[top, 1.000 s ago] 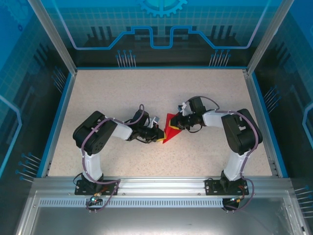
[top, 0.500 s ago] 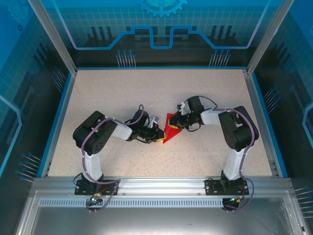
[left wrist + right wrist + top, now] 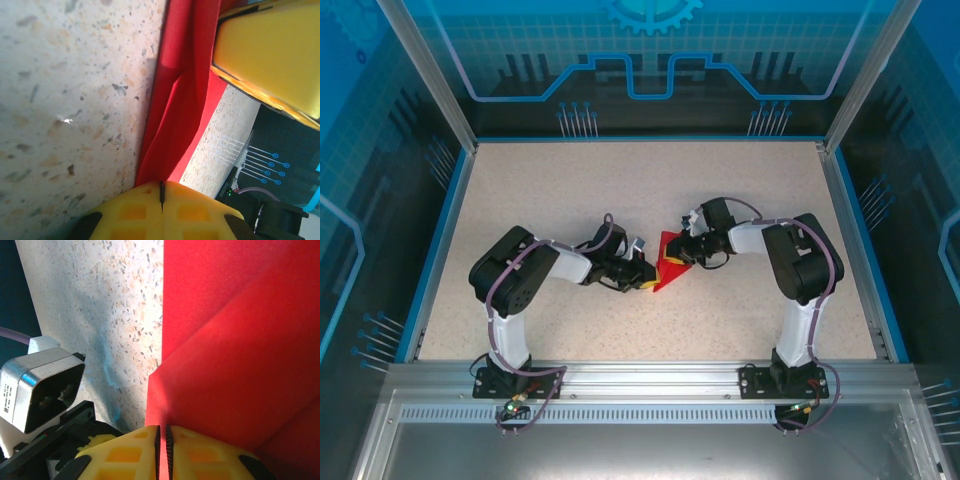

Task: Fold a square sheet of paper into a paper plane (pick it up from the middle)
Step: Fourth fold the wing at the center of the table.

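The square sheet of paper [image 3: 669, 264] lies just right of the middle of the top view, on the speckled table [image 3: 620, 190]. It is a red wedge with overlapping layers, so I judge the folding partly done and no finished dart yet.

My left gripper [image 3: 644, 277] meets it from the lower left and my right gripper [image 3: 686, 252] from the upper right. In the left wrist view, my left gripper [image 3: 161, 192] at the bottom edge has its jaws pressed together on the paper [image 3: 180, 100], which runs up the frame in a buckled strip. In the right wrist view, my right gripper [image 3: 161, 437] at the bottom edge has its jaws slightly apart at a corner of a folded layer [image 3: 225, 350].

Next, I think, comes carrying 1 flap over and creasing it. That calls for both arms moving together, or the thin sheet may tear or slip.

Count: 1 sheet, 2 grippers, 2 arms.
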Robot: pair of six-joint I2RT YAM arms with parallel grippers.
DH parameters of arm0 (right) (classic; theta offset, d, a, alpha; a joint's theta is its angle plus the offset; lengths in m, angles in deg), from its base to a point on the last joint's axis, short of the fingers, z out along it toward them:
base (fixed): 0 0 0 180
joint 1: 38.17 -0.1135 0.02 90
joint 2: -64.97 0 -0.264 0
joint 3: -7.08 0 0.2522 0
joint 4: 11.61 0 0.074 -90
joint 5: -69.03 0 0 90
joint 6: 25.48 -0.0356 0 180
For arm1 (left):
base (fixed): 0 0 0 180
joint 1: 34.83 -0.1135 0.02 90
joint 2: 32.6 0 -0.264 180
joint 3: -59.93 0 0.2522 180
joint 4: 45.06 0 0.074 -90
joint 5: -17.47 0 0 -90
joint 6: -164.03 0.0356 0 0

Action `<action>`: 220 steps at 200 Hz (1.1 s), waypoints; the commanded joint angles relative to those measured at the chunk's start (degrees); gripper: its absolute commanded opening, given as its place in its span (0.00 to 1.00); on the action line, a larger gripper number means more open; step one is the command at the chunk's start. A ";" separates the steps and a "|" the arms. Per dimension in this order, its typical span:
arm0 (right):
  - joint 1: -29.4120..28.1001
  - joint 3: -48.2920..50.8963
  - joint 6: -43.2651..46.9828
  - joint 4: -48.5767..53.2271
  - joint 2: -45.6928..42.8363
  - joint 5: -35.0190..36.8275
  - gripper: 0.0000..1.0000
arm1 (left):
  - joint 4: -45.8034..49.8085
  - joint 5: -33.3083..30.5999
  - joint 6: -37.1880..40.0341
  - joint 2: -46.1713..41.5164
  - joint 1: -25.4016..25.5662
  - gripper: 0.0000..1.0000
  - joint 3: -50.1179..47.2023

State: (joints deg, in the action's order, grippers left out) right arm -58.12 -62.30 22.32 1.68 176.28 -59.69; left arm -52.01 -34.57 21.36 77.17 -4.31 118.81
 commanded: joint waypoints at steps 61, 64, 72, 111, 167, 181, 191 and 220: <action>0.29 -1.31 0.88 3.51 3.47 2.92 0.14 | 12.01 -7.92 -0.60 0.48 -1.61 0.05 -1.79; 0.26 -1.29 0.95 3.46 3.54 2.89 0.14 | 12.21 -8.10 -0.41 0.18 -1.63 0.06 -1.86; 0.26 -1.38 0.97 3.38 3.65 2.73 0.14 | 12.53 -8.45 0.18 -0.47 -1.62 0.08 -1.96; 0.17 -1.22 1.06 4.15 3.57 3.39 0.14 | 17.84 -9.89 4.59 -2.61 -0.71 0.14 -0.42; 0.06 -1.25 1.62 4.86 3.24 3.22 0.14 | 23.79 -12.66 7.33 -1.85 1.72 0.10 3.25; 0.07 -1.23 1.59 5.13 3.22 3.37 0.14 | 27.42 -14.72 8.05 -1.86 2.12 0.06 4.42; 0.00 -1.18 1.67 5.34 3.14 3.55 0.14 | 29.95 -16.47 8.83 -1.91 2.43 0.05 5.16; -0.46 -1.92 2.36 7.87 3.65 5.64 0.14 | 34.48 -19.69 10.29 -1.98 3.73 0.03 6.59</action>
State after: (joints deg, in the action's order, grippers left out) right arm -58.16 -63.72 23.22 3.39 177.54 -59.36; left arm -31.07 -45.46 29.03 74.07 -1.60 125.81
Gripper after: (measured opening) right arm 0.141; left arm 0.055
